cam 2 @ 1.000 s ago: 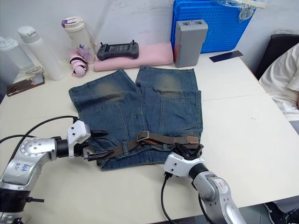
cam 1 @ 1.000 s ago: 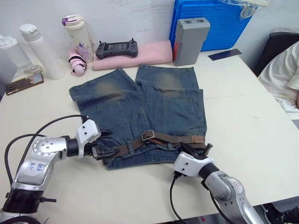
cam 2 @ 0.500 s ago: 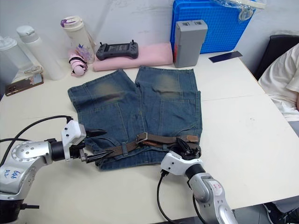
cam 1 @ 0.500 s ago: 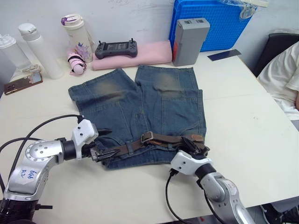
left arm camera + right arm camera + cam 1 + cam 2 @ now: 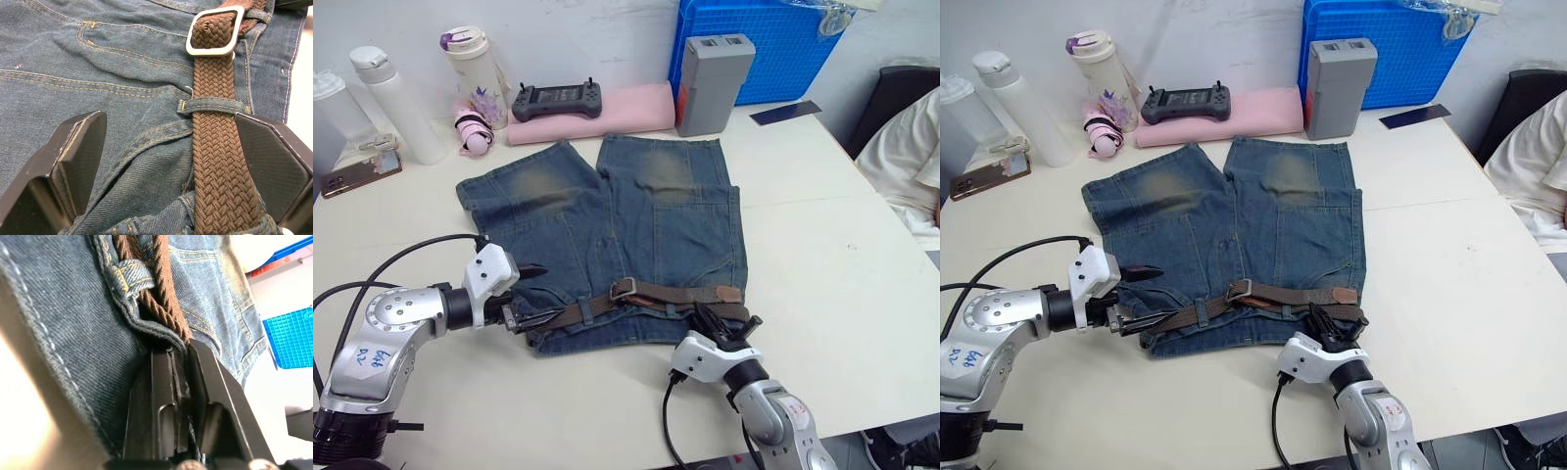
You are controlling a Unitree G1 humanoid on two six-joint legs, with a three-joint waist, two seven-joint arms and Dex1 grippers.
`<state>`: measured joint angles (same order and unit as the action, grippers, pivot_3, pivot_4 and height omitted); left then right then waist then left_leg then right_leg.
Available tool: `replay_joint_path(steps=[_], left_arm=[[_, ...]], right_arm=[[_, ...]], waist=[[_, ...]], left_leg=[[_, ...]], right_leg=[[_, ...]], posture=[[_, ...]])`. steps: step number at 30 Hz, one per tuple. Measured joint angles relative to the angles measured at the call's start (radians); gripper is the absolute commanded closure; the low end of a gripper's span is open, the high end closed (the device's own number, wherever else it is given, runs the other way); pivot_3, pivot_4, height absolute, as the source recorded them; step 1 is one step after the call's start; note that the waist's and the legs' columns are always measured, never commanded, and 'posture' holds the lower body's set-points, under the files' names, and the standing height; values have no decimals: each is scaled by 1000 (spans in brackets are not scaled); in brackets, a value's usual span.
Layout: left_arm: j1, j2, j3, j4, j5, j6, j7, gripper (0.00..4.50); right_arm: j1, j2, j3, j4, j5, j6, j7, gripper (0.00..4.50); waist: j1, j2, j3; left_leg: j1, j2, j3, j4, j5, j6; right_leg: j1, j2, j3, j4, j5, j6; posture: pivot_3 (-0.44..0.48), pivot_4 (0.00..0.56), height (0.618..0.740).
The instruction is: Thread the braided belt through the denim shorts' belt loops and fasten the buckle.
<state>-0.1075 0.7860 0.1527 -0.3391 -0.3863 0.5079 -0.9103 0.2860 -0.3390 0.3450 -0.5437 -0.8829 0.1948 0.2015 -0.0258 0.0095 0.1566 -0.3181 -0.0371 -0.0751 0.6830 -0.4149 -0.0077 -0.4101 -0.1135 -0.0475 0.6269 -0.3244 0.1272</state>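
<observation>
Fingers of the left gripper are spread wide, astride the braided belt; nothing is gripped. Beyond them the buckle is seen on the denim shorts. The right gripper is pinched tight on the belt.

— What is changing at the waistband?
— The right gripper is drawing back toward the counter's near edge, its fingers closed on the braided belt.
— And the left gripper?
— It is rising slightly away from the denim shorts, fingers spread.
</observation>
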Motion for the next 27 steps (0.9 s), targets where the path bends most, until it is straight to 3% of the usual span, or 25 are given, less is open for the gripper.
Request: replay_joint_path(steps=[6,12,23,27], left_arm=[[0,0,-7,0,0,6,1,0],[0,0,-8,0,0,10,0,0],[-6,0,-19,0,-1,16,-3,0],[-9,-1,-42,0,-1,13,-9,0]], right_arm=[[7,5,-4,-2,0,1,0,4461],[43,29,-42,-43,3,2,-16,2187],[129,33,-77,-96,-18,5,-16,2187],[134,43,-78,-97,-21,26,-4,3336]], waist=[[0,0,0],[2,0,0],[7,0,0],[9,0,0]], left_leg=[[0,0,0,0,0,0],[0,0,0,0,0,0],[0,-1,0,0,0,0],[0,-1,0,0,0,0]], right_leg=[[0,0,0,0,0,0],[0,0,0,0,0,0],[0,0,0,0,0,0],[0,0,0,0,0,0]], posture=[[0,150,740],[0,150,740],[0,150,740],[0,150,740]])
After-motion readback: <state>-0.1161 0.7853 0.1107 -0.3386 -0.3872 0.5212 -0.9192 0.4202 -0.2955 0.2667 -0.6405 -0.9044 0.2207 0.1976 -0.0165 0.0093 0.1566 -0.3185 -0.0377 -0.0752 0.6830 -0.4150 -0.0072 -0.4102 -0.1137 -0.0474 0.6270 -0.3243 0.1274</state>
